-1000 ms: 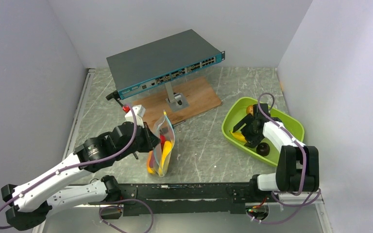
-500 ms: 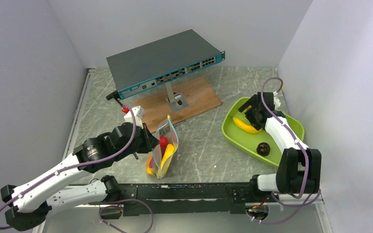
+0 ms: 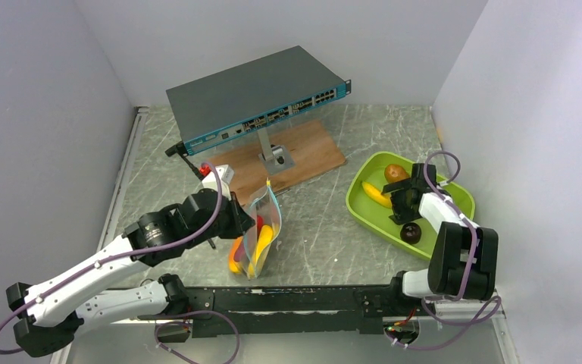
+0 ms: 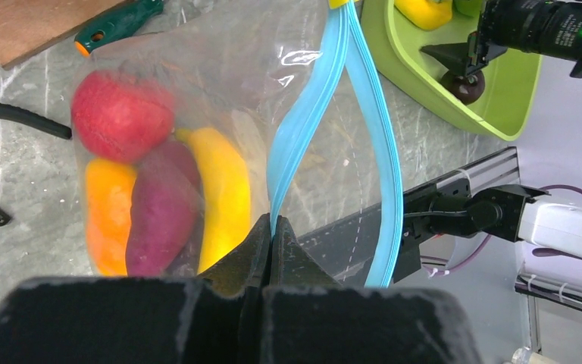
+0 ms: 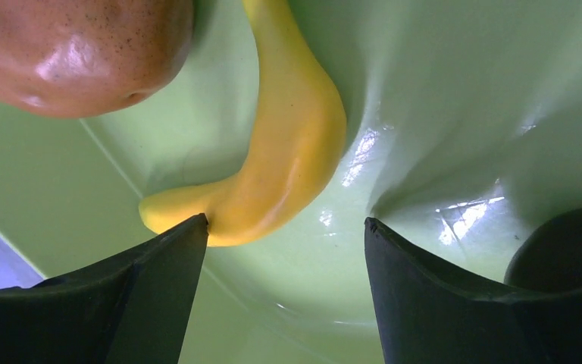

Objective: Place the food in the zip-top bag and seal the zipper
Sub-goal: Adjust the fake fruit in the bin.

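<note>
The left gripper was pressed together on one lip of the zipper, so that the zip-top bag was held upright, a little left of the middle of the desk and near its near edge. The two teal strips were seen parted into a long loop. It was judged that the bag was held this way so that its mouth would gape upward for filling. Through the clear plastic a red apple, an orange piece, a purple sweet potato and a yellow banana were seen lying together at the bottom.

The right gripper was held low over the lime-green tray near the right edge of the desk, its jaws spread and nothing clamped between them. A second banana lay on the tray floor with its near tip just beside one fingertip, a brown round fruit beyond it, and a dark round fruit toward the tray's near end. It was judged that the spread jaws were lined up for a grasp on the banana, and that the zipper was not yet to be sealed.

The desk was topped in grey marbled stone and was walled in by plain white panels on three sides. Toward the far edge a network switch was raised on a stand above a wooden board. A green-handled screwdriver lay by the board.
</note>
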Robot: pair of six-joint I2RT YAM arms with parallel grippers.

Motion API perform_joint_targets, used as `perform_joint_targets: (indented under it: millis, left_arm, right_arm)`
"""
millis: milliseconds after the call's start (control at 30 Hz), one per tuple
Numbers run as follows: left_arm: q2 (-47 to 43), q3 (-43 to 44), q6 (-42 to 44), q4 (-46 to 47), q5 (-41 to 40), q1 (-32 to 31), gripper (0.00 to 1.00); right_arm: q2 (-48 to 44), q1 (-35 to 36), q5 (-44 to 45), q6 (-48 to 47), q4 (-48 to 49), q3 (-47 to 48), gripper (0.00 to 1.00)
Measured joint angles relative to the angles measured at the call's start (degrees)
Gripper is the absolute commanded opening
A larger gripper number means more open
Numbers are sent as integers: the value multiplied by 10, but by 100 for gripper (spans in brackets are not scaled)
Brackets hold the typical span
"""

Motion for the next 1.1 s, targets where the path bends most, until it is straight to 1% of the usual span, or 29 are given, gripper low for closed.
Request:
perform_joint_targets:
  millis: [267,500,567,633,733,767,833,867,900,1100]
  left_arm:
    - [-11,0,0,3,3,0,0]
    - [-18,0,0,3,3,0,0]
    - [-18,0,0,3,3,0,0]
    - [-18,0,0,3,3,0,0]
    - [-20,-1,0,3,3,0,0]
    - [-23,-2,0,3,3,0,0]
    - [-30,-7,0,3,3,0,0]
    - [-33,-9,0,3,3,0,0]
    - [-35,-9,0,3,3,0,0]
    - [-36,-10,0,3,3,0,0]
  right_arm:
    - [21,-1,22,33,9,7,76]
    - [40,-1,44,36,13,24,81]
    - [44,-1,44,36,23,24,81]
    - [50,-1,43,33,34,26,77]
    - [62,-1,44,27,39,34,62]
    - [69,-1,47,24,38,38,53]
    - [87,-1,53,16,28,55,31]
    - [96,-1,54,10,23,61,23]
    - [106,-1,57,8,14,71,18]
    - [139,0,63,-11,-47,124,1]
